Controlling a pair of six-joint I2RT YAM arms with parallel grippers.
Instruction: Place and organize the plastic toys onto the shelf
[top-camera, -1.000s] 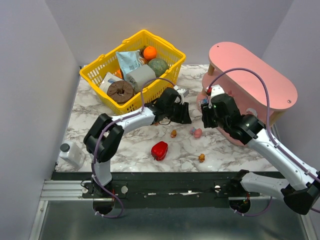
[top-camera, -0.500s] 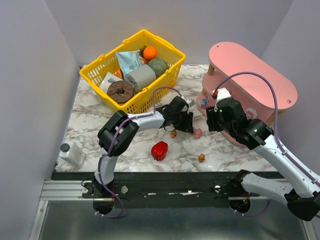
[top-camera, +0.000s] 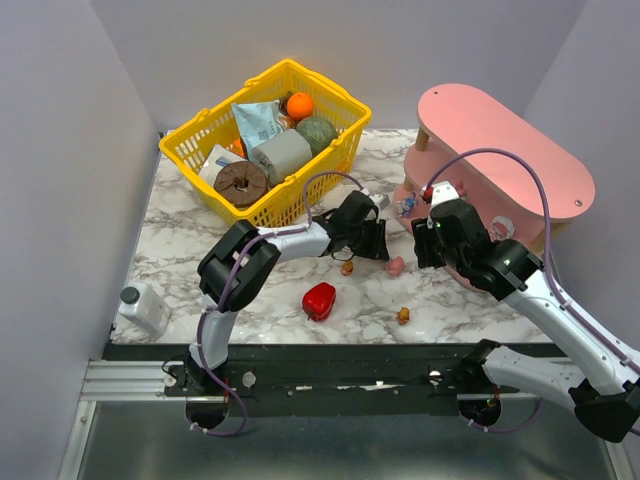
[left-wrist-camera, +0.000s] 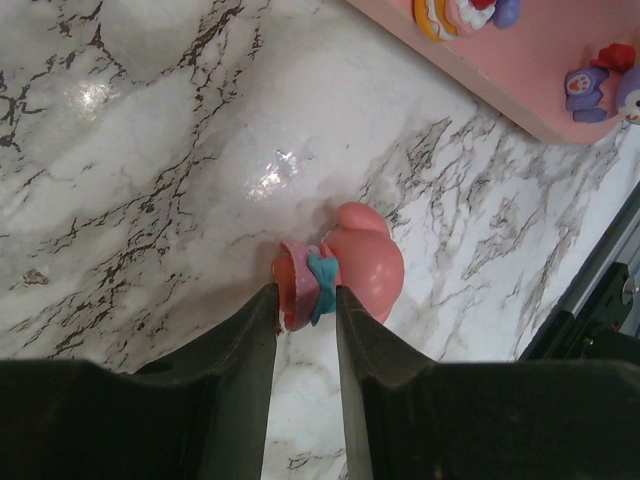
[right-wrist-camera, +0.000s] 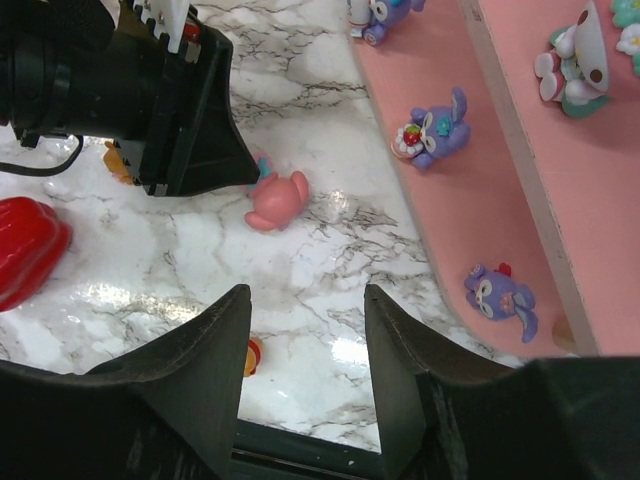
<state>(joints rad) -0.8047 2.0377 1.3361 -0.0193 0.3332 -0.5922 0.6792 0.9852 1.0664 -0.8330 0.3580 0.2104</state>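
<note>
A pink toy (left-wrist-camera: 360, 268) with a blue bow lies on the marble; it also shows in the top view (top-camera: 396, 266) and the right wrist view (right-wrist-camera: 277, 198). My left gripper (left-wrist-camera: 305, 297) is low over it, its narrow jaws closing on the toy's near end. My right gripper (right-wrist-camera: 305, 300) is open and empty, above the table beside the pink shelf (top-camera: 520, 165). Purple toys (right-wrist-camera: 430, 130) (right-wrist-camera: 500, 295) lie on the shelf's bottom board (right-wrist-camera: 480, 200). Two orange-brown toys (top-camera: 347, 267) (top-camera: 403, 316) lie on the table.
A glossy red pepper (top-camera: 319, 300) lies near the front. A yellow basket (top-camera: 200, 135) of groceries stands at the back left. A white bottle (top-camera: 145, 308) stands at the front left edge. The shelf's board edge (left-wrist-camera: 520, 70) is just beyond the pink toy.
</note>
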